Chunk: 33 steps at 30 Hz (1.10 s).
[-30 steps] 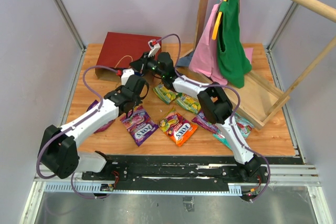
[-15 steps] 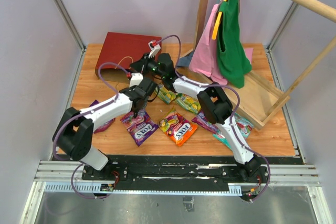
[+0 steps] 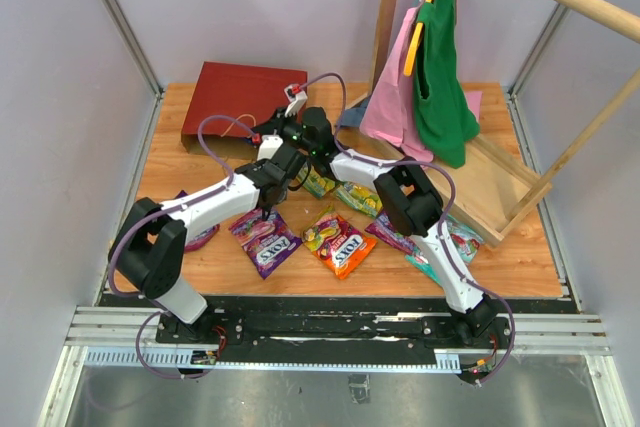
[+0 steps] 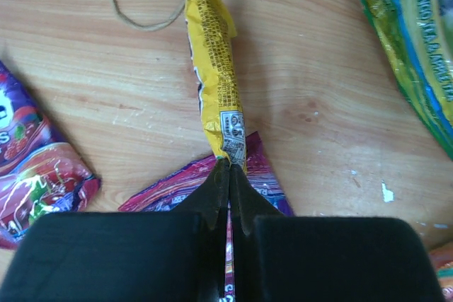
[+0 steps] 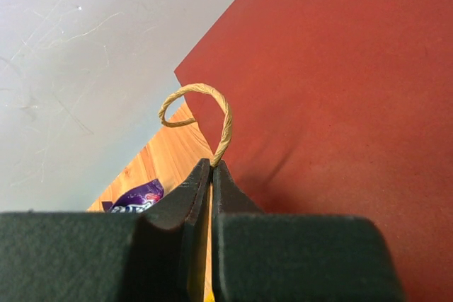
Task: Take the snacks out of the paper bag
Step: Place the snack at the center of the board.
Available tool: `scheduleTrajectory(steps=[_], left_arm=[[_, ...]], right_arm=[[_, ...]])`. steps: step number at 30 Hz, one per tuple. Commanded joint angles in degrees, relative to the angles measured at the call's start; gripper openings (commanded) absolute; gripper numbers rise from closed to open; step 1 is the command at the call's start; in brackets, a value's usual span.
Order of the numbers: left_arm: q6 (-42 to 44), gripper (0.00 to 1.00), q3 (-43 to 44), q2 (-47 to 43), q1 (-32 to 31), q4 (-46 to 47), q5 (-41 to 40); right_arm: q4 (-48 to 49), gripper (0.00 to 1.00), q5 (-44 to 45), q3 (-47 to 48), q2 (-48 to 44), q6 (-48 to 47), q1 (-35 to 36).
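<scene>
With your right claw [image 5: 210,167] pinching the twine handle [image 5: 225,114] of the red paper bag [image 5: 340,90] lying at the back left of the tabletop [image 3: 165,147], and your left claw [image 4: 228,166] clamped on the end of the yellow packet [image 4: 214,76], set that packet down gently beside the other snacks [image 3: 340,242].

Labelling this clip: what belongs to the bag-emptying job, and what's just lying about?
Job: paper bag, twine handle in right pincer, snacks, yellow packet in left pincer.
Lying about: green garment, pink garment, wooden frame.
</scene>
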Motion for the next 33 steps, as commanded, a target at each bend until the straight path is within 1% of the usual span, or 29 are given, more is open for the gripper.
scheduleTrajectory(steps=[1,4,10,18,24,25,27,28,30,33], left_arm=[[2.9,0.01,-0.26,-3.0,-0.38,5.33,5.78],[3.61,0.01,-0.74,-3.75,-0.38,7.45,9.53],[3.53,0.0,-0.64,-3.25,-0.38,8.13,11.96],[2.44,0.01,-0.44,0.79,-0.38,9.01,15.75],[1.62,0.0,-0.53,1.66,-0.38,10.59,19.23],[1.56,0.02,-0.64,1.44,-0.38,10.92,19.91],[1.63,0.11,-0.91,0.74,-0.38,11.86,21.25],[1.68,0.18,-1.19,0.25,-0.38,12.36,21.7],[1.77,0.36,-1.78,-0.84,-0.38,13.43,22.44],[1.93,0.51,-1.98,-1.83,-0.38,13.58,22.57]], right_arm=[[3.2,0.01,-1.19,-0.85,-2.14,0.74,-0.92],[3.13,0.01,-2.17,-0.7,-1.98,0.61,-0.96],[3.22,0.01,-2.21,-0.96,-2.13,0.59,-1.05],[3.61,0.01,-2.37,-1.45,-2.2,0.82,-1.41],[4.13,0.01,-2.47,-2.07,-2.23,1.12,-1.75],[4.18,0.01,-2.47,-2.17,-2.23,1.1,-1.75],[4.23,0.01,-2.47,-2.17,-2.2,1.21,-1.86],[4.27,0.01,-2.55,-2.25,-2.22,1.26,-1.84],[4.36,0.01,-2.56,-2.34,-2.31,1.3,-1.92],[4.52,0.01,-2.63,-2.5,-2.35,1.43,-1.95]])
